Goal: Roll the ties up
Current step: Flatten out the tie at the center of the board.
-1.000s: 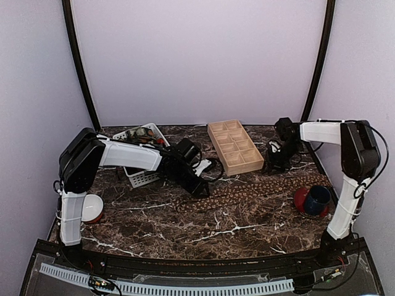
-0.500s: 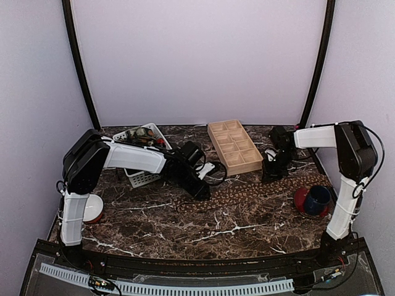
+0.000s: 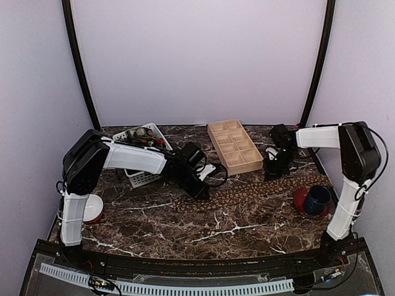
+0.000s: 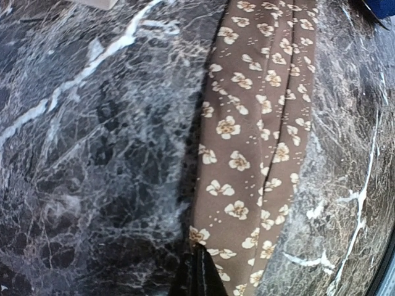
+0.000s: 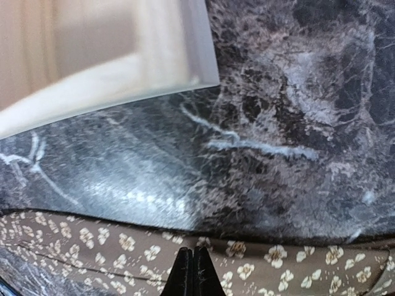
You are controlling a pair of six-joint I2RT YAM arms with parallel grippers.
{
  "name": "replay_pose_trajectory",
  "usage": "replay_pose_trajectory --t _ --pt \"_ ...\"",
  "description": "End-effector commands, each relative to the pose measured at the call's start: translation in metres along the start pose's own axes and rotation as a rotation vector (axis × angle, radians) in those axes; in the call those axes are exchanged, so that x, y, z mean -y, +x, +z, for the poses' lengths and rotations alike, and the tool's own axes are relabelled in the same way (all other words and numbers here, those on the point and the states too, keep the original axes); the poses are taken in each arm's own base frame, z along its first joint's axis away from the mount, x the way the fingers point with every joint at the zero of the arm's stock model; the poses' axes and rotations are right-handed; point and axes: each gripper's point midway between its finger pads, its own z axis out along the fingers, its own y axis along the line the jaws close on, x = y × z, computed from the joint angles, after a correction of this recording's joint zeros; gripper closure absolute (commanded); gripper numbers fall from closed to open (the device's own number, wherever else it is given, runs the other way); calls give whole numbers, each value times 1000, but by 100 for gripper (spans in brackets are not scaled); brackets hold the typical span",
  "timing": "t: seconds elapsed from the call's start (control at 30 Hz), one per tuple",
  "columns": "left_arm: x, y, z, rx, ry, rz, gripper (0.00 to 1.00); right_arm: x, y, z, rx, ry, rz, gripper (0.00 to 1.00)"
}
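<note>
Left hand point(image 4: 199, 274), right hand point(image 5: 192, 271), both now pinching brown tie point(image 4: 253, 123)

We see a lab test booth: plain lilac walls point(image 3: 197, 61) close around a marble worktop point(image 3: 185, 231), where a left arm point(image 3: 133, 157) and a right arm point(image 3: 349, 154) are bolted.

Your overhead view: even, soft light, sharp. Your right wrist view: glare on tabletop point(image 5: 136, 194), tray point(image 5: 74, 55) blurred.

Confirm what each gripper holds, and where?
Both appear pinched on the brown fabric necktie with cream flowers: left gripper at an edge near its left end, right gripper at the far edge of its right half.
</note>
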Motion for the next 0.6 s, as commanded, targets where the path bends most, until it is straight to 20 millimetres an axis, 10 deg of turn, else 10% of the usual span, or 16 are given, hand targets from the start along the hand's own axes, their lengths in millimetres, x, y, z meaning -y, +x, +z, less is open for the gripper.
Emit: replay_pose_trajectory --t 0.0,0.3,0.57 --pt "27 -15 -32 64 32 60 100 -14 -5 -30 62 -41 -29 100" --pt "51 -8 -46 78 53 144 100 -11 13 -36 33 -47 -48 100" --pt "56 20 -39 -8 65 192 100 -19 1 -28 34 -82 -26 64"
